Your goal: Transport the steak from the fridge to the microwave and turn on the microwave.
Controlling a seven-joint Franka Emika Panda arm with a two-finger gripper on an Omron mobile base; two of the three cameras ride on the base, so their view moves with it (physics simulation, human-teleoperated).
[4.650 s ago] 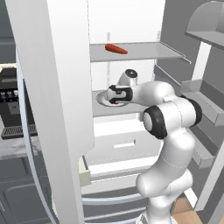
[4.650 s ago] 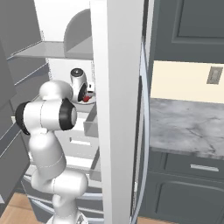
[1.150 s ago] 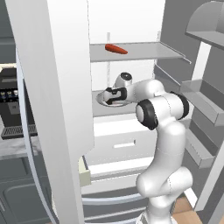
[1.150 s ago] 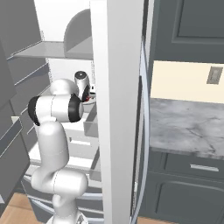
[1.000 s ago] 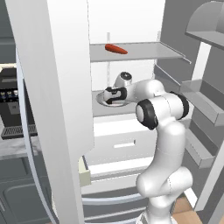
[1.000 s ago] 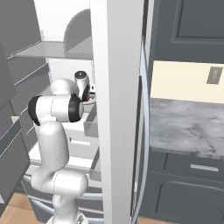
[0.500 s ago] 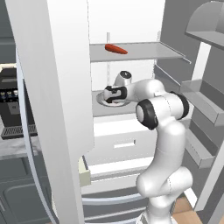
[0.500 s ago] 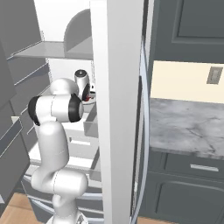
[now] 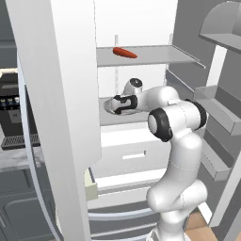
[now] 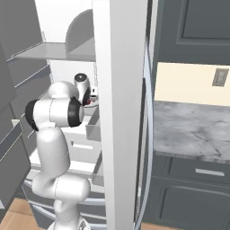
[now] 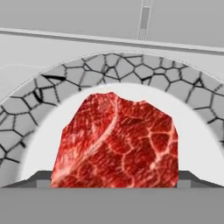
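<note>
The steak (image 11: 116, 142) lies on a plate (image 11: 105, 65) with a cracked grey mosaic rim and a white centre, and that plate sits on the middle shelf (image 9: 115, 117) of the fridge (image 9: 52, 94). In the hand view the meat is very close, right between the jaws. Whether they stand open around it or already press its sides, I cannot tell. In the left base view the gripper (image 9: 115, 104) reaches over the plate. One shelf above the plate lies a thin orange-red item (image 9: 124, 52). Right of the fridge stands a marble tabletop (image 10: 193, 130).
</note>
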